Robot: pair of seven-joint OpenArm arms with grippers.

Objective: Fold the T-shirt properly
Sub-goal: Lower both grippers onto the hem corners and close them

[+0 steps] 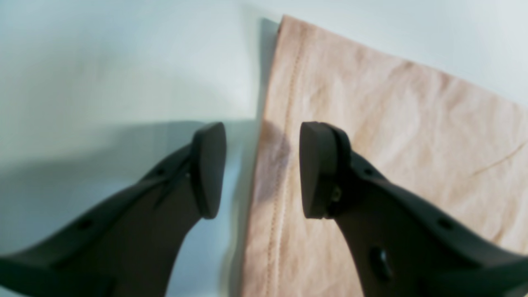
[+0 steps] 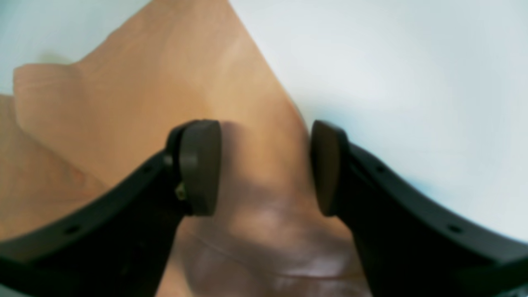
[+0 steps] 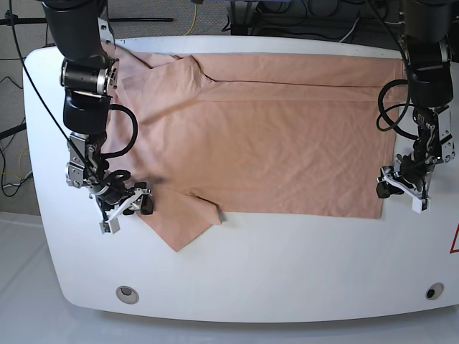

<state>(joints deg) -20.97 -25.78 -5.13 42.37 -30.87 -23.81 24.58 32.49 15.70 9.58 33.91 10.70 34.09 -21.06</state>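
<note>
A: Now, what could go wrong here?

B: Judging by the layout, either gripper could pinch only the top layer, or miss the cloth and close on bare table. The shirt lies spread flat across the table, partly folded along its far edge, so a one-sided lift would drag it askew and wrinkle it.

A: Where is the shirt relative to the jaws?

B: The left gripper has its jaws parted and empty. They straddle the shirt's stitched hem edge: one finger over cloth, the other over table.

A: And the right?

B: The right gripper is also spread wide, holding nothing. A sleeve's edge lies between its fingers, one over cloth, the other at the edge, by the table. Whether either touches the fabric, I cannot tell.
</note>
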